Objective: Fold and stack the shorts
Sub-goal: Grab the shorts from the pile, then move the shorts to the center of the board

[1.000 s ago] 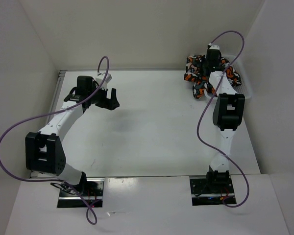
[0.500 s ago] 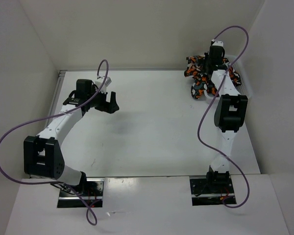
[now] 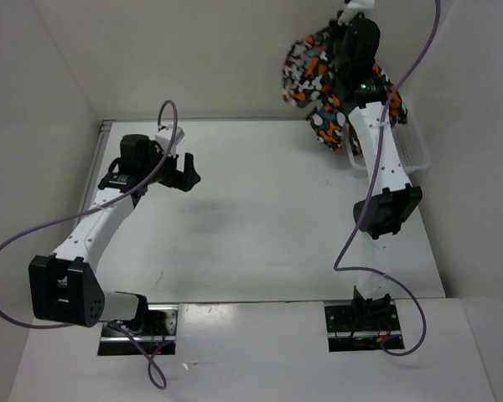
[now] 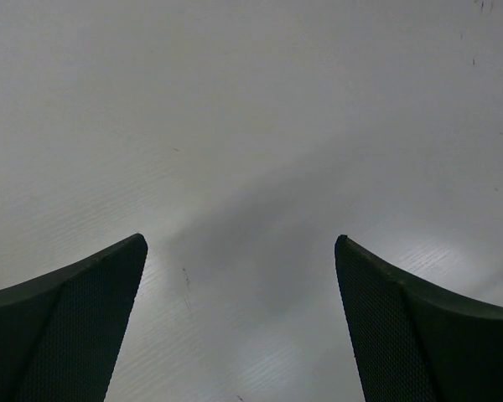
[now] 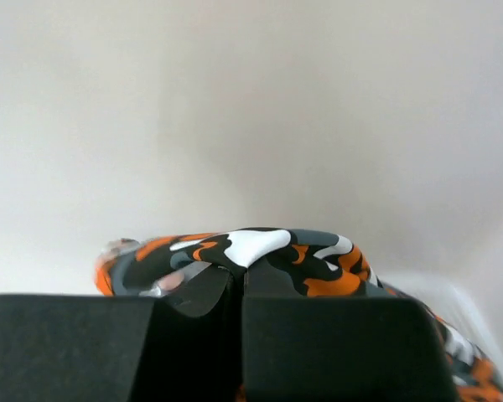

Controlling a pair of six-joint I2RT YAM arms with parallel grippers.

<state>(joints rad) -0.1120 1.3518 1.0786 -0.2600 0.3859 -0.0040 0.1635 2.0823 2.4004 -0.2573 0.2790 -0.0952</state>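
My right gripper [image 3: 339, 52] is shut on the camouflage shorts [image 3: 312, 75] and holds them high above the table's far right corner, so the cloth hangs down in a bunch. In the right wrist view the orange, black and white cloth [image 5: 260, 251] is pinched between the closed jaws of the right gripper [image 5: 239, 289]. My left gripper [image 3: 191, 172] is open and empty, low over the table at the far left. In the left wrist view the left gripper [image 4: 241, 251] shows two spread fingers [image 4: 402, 335] with only bare table between them.
A white mesh basket [image 3: 412, 147] stands at the far right corner, and part of the held camouflage shorts hangs near its rim behind the right arm. White walls close in the table at the back and both sides.
My right gripper has risen from the basket with the shorts in it, lifting them up and a little left. My left arm has shifted slightly left.
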